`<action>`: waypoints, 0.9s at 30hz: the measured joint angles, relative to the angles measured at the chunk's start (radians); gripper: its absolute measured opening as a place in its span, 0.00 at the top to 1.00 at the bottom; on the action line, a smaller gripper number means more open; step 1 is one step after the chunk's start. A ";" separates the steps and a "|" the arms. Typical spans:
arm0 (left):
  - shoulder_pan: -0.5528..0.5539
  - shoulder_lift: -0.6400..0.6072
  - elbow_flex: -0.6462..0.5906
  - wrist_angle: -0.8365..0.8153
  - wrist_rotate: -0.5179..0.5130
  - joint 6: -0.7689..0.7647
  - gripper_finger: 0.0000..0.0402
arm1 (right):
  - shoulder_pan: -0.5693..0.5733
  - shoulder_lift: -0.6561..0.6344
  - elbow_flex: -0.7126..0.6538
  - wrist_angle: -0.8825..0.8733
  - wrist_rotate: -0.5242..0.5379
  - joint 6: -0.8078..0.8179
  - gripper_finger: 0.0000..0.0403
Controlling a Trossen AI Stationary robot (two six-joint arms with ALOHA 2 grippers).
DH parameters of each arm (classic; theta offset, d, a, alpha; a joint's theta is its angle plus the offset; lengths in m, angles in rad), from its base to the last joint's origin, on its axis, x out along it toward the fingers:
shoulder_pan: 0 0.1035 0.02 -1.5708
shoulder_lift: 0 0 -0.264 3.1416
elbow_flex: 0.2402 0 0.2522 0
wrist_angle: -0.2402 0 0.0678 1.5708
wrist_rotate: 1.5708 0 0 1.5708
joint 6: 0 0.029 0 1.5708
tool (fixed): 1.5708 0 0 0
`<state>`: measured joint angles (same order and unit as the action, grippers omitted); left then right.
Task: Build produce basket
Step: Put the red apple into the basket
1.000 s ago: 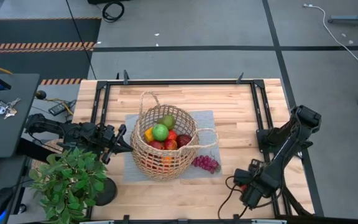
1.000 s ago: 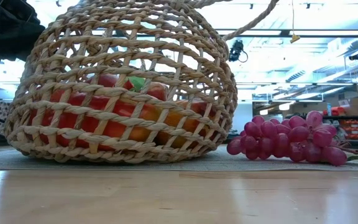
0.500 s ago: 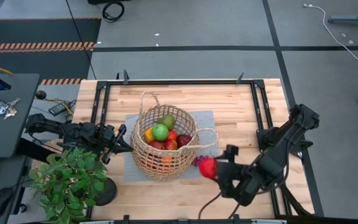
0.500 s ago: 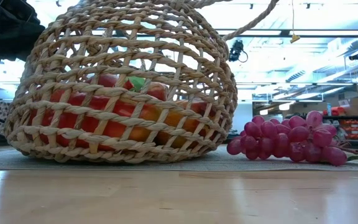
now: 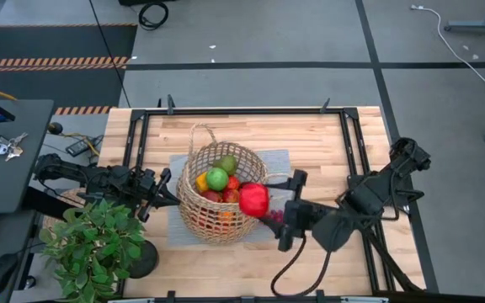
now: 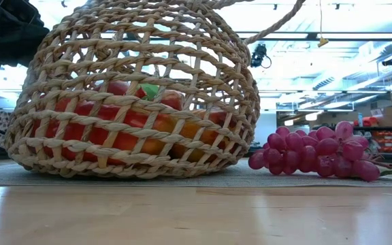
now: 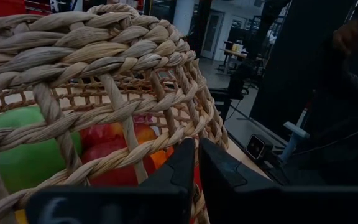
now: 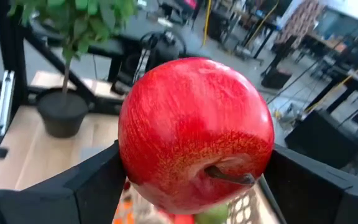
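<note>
the leafy green potted plant [image 5: 93, 244] stands left of the big round tan wicker basket [image 5: 222, 195], near the table's front edge. the left gripper [image 5: 160, 193] is right at the basket's left wall; its dark fingers look pressed on the woven rim, as if to steady it.

the basket sits on a flat grey mat [image 5: 279, 164] in the middle of the pale wooden table [image 5: 310, 139]. it is made of twisted, bumpy straw with holes you can see through. inside lie smooth round fruits: a green pear [image 5: 217, 178], red apples and something orange and yellow. so most of the job looks done.

just over the basket's right rim hangs a shiny red apple [image 5: 253, 200], held between the wide-set fingers of the right gripper [image 5: 268, 204]. it is smooth, with a little brown stem. it still has to go in.

right of the basket, on the mat, lies a bunch of bumpy purple grapes [image 6: 315, 158], just beside the wall. they are not in yet.
</note>
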<state>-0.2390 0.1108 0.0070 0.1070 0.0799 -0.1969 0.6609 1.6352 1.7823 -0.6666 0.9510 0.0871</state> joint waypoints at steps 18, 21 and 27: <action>0.000 0.000 0.000 0.000 0.000 0.000 0.93 | -0.113 -0.001 0.018 0.013 -0.081 -0.615 0.12; 0.000 0.000 0.000 0.000 0.000 0.000 0.92 | -0.114 -0.001 0.017 0.013 -0.079 -0.868 0.12; 0.000 0.000 0.000 0.000 0.000 0.000 0.92 | -0.115 -0.001 0.017 0.014 -0.028 -1.192 0.12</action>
<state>-0.2390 0.1108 0.0070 0.1070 0.0799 -0.1973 0.5457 1.6344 1.7996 -0.6529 0.9226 -1.1053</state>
